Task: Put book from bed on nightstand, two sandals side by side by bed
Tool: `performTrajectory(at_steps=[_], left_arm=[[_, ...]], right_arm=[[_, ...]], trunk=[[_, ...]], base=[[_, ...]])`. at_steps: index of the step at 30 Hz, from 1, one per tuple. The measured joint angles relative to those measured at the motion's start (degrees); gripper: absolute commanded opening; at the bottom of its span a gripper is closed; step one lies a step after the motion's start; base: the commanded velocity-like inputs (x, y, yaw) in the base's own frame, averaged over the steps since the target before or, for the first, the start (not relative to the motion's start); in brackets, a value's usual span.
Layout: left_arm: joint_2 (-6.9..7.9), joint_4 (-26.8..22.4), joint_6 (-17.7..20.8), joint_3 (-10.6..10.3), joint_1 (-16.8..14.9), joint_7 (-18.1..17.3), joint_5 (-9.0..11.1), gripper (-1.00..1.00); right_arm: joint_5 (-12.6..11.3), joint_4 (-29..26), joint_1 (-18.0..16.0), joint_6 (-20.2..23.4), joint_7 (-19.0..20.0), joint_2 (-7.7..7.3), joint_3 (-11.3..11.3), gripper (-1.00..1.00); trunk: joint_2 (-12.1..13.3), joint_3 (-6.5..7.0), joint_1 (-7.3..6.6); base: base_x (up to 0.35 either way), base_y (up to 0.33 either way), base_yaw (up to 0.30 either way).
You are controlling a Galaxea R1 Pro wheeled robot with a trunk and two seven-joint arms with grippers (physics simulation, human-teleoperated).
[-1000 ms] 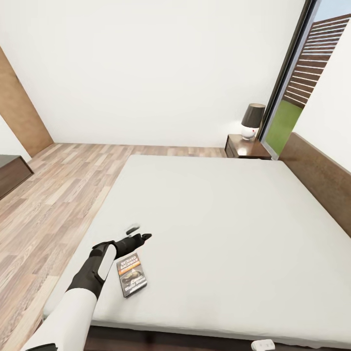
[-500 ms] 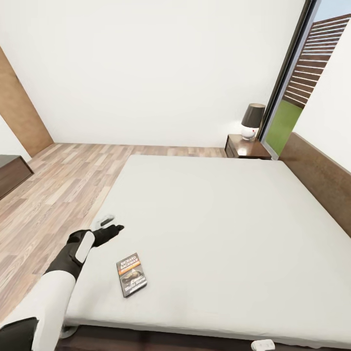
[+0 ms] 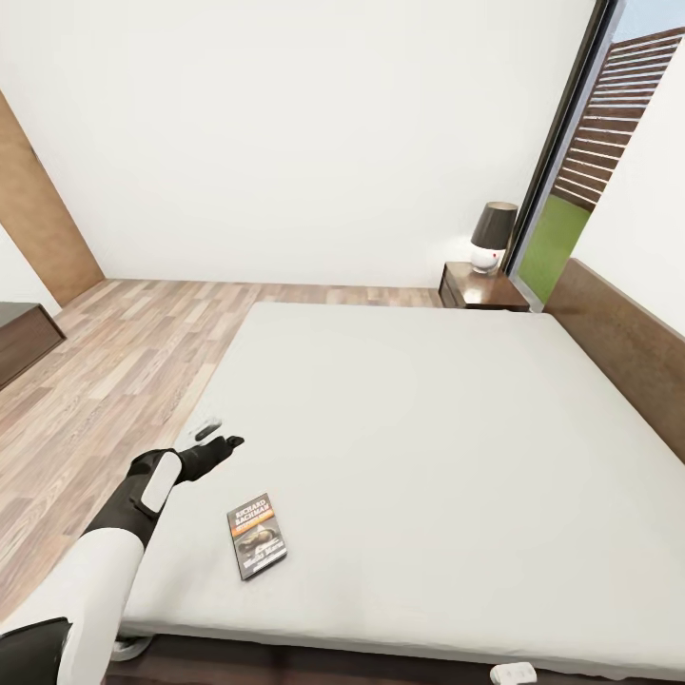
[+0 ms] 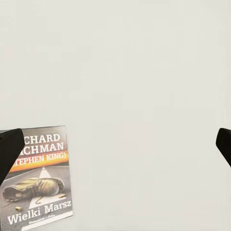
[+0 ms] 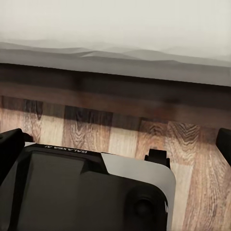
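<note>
Jaws of left gripper (image 3: 217, 436) wide apart, empty — book (image 3: 258, 536) near, untouched.

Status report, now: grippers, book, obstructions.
Left gripper open, empty, beside the book. Book flat on the bed. Right gripper open above the floor. Nothing between gripper and book.

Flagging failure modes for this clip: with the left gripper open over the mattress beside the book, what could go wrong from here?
1. The book lies flat on the bed; the open left gripper may struggle to get under so thin a cover and could just push it along.
2. The book lies near the mattress's front corner, so a sideways nudge could send it over the edge.
3. The nightstand stands at the bed's far end with a lamp on it, leaving little room for the book.
</note>
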Motion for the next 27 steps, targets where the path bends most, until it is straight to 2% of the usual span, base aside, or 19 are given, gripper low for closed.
performTrajectory(at_steps=[9,17,27], left_arm=[[-0.05,-0.18,-1.96,-0.06,0.15,-0.02,-0.01,1.0],[-0.95,-0.17,-3.16,-0.3,0.16,-0.03,-0.04,1.0],[-1.19,-0.17,-3.64,-0.9,0.16,-0.12,-0.05,1.0]], right_arm=[[0.13,0.0,0.0,-0.03,0.03,0.05,0.0,1.0],[0.18,0.0,0.0,-0.01,0.0,0.09,0.0,1.0],[0.18,0.0,0.0,-0.01,0.06,0.02,0.0,1.0]], trunk=[[0.0,-0.11,0.0],[0.0,-0.77,0.0],[0.0,-1.65,0.0]], base=[[0.0,0.0,0.0],[0.0,0.0,0.0],[0.0,0.0,0.0]])
